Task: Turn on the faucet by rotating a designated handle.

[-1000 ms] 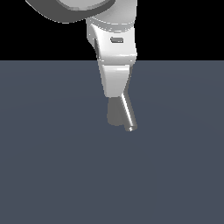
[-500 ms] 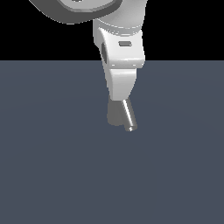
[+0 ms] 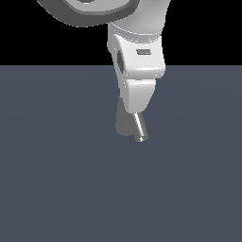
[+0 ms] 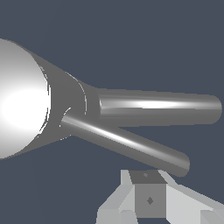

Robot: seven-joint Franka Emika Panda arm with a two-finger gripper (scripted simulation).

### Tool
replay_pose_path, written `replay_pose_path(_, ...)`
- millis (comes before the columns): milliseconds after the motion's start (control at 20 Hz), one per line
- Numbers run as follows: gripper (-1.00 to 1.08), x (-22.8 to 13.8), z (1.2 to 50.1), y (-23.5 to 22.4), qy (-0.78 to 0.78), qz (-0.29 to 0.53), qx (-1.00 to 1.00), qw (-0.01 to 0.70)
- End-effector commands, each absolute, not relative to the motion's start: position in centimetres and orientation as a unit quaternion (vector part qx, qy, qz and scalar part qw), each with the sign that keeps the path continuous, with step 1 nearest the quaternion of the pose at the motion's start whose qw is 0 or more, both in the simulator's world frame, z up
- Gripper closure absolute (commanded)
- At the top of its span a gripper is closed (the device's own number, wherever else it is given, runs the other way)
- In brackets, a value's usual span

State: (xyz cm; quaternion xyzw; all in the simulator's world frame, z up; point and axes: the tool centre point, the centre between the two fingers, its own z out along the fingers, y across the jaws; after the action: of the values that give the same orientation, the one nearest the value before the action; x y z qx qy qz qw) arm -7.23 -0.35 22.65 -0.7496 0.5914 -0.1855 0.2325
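Sitting just under the gripper, faucet

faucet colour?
Dark metallic grey faucet, with bright highlights on its round cap and tubes. Wrist view shows it best.

The arm is smooth pale grey plastic with rounded, glossy shells, the upper link curving in a darker grey band. Below it the wrist housing is boxy with soft corners, carrying a small dark rectangular mark on its face and an oval recess on its side. The end effector tapers to a wedge of the same pale grey. In the wrist view one finger shows as an angular block with a darker square pad bearing a small diamond mark.
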Motion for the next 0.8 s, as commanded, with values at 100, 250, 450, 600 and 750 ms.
replay_pose_path(100, 1.08, -7.1, 22.6, -1.3, 0.592, -0.185, -0.749, 0.232)
replay_pose_path(250, 1.08, -7.0, 22.4, -2.8, 0.593, -0.185, -0.748, 0.231)
replay_pose_path(450, 1.08, -6.8, 22.2, -4.8, 0.595, -0.185, -0.748, 0.23)
replay_pose_path(600, 1.08, -6.7, 22.0, -6.3, 0.596, -0.185, -0.747, 0.229)
replay_pose_path(750, 1.08, -6.6, 21.9, -7.9, 0.598, -0.184, -0.746, 0.228)
